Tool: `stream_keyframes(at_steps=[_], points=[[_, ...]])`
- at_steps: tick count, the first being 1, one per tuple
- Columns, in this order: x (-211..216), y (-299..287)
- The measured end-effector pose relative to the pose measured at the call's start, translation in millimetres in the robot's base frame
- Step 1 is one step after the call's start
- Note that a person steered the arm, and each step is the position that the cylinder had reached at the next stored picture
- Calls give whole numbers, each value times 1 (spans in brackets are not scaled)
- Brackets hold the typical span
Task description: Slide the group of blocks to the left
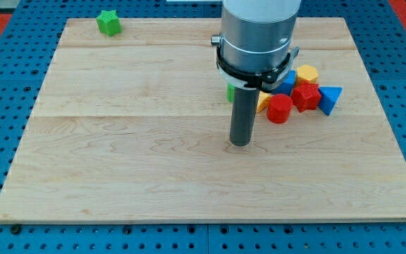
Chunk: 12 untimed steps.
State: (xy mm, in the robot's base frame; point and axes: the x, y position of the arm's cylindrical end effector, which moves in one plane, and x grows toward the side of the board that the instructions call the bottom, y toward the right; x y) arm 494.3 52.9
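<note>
A cluster of blocks lies right of the board's middle: a red cylinder [279,108], a red star-like block [305,95], a blue triangle [329,98], a blue cube [287,82], a yellow hexagon [306,73], a yellow block [263,104] and a green block [229,92], the last two largely hidden behind the rod. My tip [240,143] rests on the wood just below and left of the cluster, about a block's width from the red cylinder. A green star [108,22] sits alone at the board's top left.
The wooden board [118,162] lies on a blue perforated table. The arm's grey body [257,35] hides part of the cluster's upper left side.
</note>
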Motion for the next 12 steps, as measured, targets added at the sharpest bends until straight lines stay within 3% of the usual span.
stream_keyframes(at_steps=[6, 8, 12], points=[[-3, 7], [-29, 4], [-36, -12]])
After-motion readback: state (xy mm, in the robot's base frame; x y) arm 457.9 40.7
